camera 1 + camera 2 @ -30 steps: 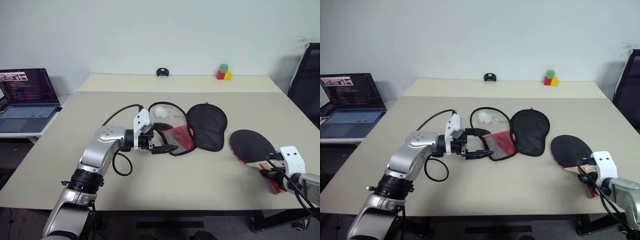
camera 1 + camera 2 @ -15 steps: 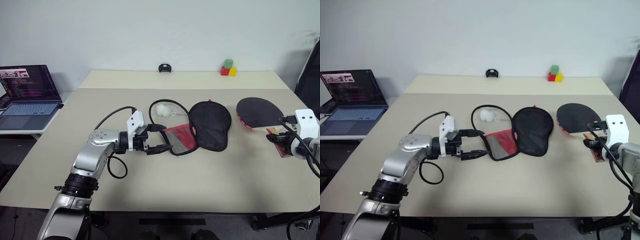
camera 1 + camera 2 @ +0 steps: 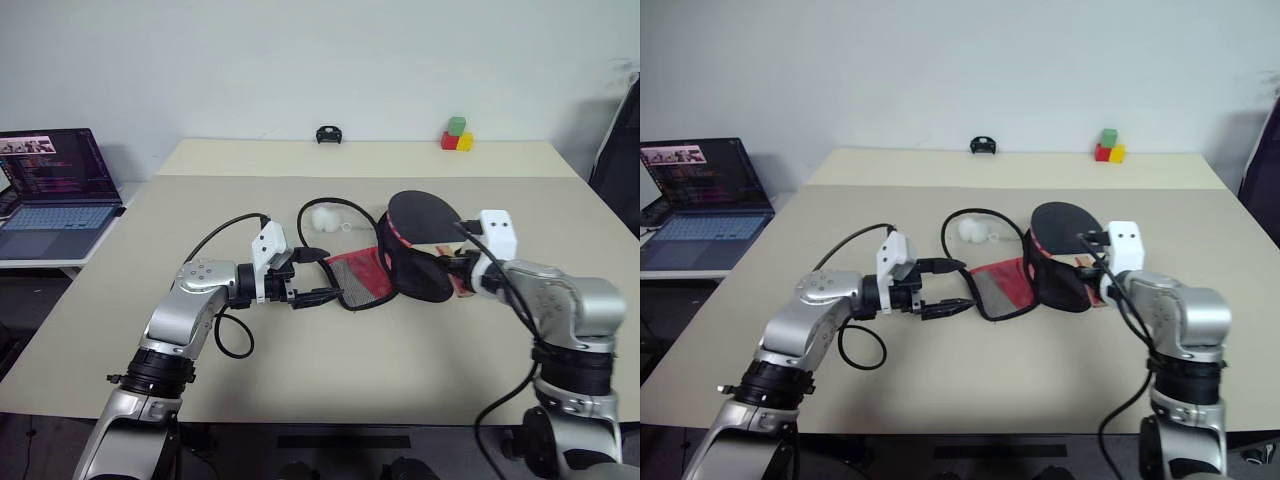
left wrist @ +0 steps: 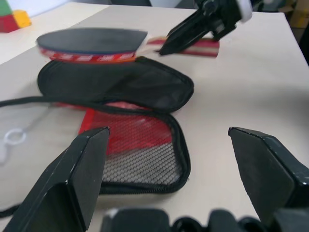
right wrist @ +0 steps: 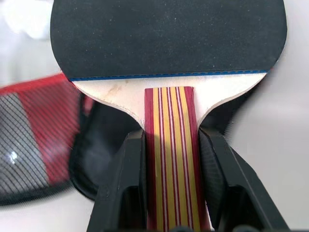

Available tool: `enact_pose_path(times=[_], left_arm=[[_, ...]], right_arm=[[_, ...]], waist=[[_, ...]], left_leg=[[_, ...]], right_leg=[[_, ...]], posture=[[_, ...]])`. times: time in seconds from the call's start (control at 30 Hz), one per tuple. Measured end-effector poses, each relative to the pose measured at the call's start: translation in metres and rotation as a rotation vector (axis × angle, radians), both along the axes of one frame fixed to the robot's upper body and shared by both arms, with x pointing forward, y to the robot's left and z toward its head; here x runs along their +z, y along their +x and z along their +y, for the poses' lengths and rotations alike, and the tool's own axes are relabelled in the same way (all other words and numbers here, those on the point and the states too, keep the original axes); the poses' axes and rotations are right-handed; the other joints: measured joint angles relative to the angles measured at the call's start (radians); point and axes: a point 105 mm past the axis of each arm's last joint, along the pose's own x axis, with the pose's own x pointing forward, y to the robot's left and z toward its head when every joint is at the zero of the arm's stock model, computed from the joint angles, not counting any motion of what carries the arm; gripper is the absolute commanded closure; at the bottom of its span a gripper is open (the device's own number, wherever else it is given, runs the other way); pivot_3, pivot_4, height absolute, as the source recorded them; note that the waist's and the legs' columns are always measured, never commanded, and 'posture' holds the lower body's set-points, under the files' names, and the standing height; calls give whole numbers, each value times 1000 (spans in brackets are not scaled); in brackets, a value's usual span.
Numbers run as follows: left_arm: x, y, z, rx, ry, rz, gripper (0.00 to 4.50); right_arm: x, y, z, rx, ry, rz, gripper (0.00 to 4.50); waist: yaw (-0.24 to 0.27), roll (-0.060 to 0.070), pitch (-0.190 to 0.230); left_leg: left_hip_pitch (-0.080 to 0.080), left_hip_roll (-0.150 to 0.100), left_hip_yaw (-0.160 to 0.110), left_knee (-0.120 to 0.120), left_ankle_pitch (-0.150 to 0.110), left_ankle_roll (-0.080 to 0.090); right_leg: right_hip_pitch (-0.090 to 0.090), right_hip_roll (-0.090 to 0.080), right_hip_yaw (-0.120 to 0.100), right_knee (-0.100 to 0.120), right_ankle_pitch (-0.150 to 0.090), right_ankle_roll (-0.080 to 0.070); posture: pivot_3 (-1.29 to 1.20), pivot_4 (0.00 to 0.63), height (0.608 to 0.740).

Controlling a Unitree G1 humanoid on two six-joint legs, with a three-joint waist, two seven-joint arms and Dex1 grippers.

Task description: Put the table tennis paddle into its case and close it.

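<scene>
Your right gripper clamps the paddle over the case mid-table; left gripper gapes empty (slide it in next).

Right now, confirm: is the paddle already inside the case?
No. The right gripper holds the table tennis paddle by its handle above the open case.

You lifted the table tennis paddle off the table's right side, its handle clamped in the right gripper, and swung it across toward the middle until the blade hung above the case.
</scene>
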Motion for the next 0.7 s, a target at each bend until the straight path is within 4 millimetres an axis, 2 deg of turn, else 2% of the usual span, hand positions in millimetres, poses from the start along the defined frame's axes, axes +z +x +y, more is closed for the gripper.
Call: enact_pose_path(times=[0.2,0.53,0.7], left_arm=[[1,0,2,4,1,-4,179],[2,1,4,11,1,-8,179],[2,0,4,12,1,-7,179]], right_arm=[[-11,22,20,-42,-1,-3,3387],[-30,39,17,-129,-49,-8,3387],[-30,41,13,-161,-68,-19,3387]], waist=[[-6,0,0],[-8,0,0],[-8,0,0]], left_leg=[[0,0,2,-1,2,-3],[-2,0,5,-1,2,-4],[-2,0,5,0,2,-4]], right_leg=[[-4,0,2,2,0,0],[-8,1,4,6,0,0],[-9,1,4,8,0,0]], posture=[[0,150,740],[0,150,740],[0,150,740]])
